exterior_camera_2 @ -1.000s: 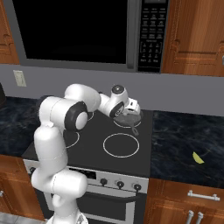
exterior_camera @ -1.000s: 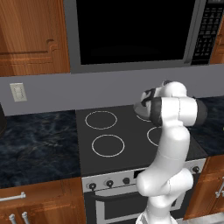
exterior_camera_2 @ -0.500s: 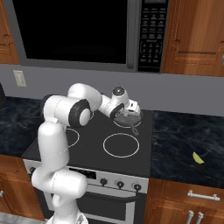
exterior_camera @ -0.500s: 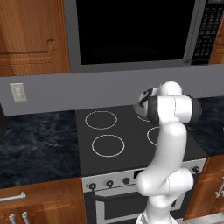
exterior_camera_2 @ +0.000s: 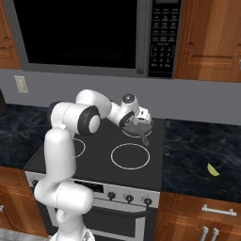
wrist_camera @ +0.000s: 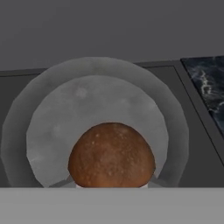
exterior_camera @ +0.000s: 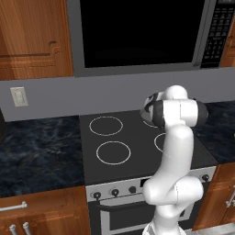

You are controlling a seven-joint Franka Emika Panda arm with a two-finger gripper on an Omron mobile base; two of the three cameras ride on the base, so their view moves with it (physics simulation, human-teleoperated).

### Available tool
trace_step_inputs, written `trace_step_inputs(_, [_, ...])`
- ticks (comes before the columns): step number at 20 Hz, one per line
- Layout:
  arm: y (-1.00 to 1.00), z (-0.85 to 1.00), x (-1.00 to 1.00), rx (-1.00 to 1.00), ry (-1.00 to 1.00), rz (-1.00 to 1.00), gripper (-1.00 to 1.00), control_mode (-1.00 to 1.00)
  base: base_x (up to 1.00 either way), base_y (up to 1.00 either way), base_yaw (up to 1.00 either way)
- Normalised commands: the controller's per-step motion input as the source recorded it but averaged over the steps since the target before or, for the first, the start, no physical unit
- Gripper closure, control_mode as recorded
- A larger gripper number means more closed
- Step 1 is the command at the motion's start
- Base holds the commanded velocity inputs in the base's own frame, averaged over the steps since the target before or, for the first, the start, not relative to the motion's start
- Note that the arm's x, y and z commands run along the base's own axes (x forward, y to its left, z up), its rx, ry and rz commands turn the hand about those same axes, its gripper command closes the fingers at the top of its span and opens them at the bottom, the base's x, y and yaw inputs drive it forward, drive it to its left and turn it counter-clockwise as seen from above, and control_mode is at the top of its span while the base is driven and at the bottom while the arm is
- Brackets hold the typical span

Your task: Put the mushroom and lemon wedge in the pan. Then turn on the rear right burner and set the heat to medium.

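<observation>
We hold the mushroom in the gripper, the fingers closed tight on it, its reddish-brown cap bulging up at the bottom of the hand view. Directly beyond it lies the pan, a round grey dish whose floor sits squarely behind the cap, so the mushroom hangs over the pan's inside, toward its near rim, not over the black glass of the stove. From the right base view we see the pan at the rear right of the stove top, its thin dark handle running toward the front right; the gripper is just above it. That alignment is what the next move turns on: we judge a release here should drop the mushroom into the pan. The lemon wedge still lies on the dark worktop to the right of the stove, well apart from the pan, near the worktop's front edge.
</observation>
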Motion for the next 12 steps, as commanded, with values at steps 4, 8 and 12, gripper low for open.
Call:
trace_step_inputs(4, [0.0,-0.24,0.14,0.0,0.0,0.0,1.0,-1.0,0.0,0.0,0.0])
trace_step_inputs(8, [0.0,-0.21,0.13,0.0,0.0,0.0,1.0,-1.0,0.0,0.0,0.0])
trace_step_inputs(12, [0.0,-0.14,0.03,0.0,0.0,0.0,1.0,-1.0,0.0,0.0,0.0])
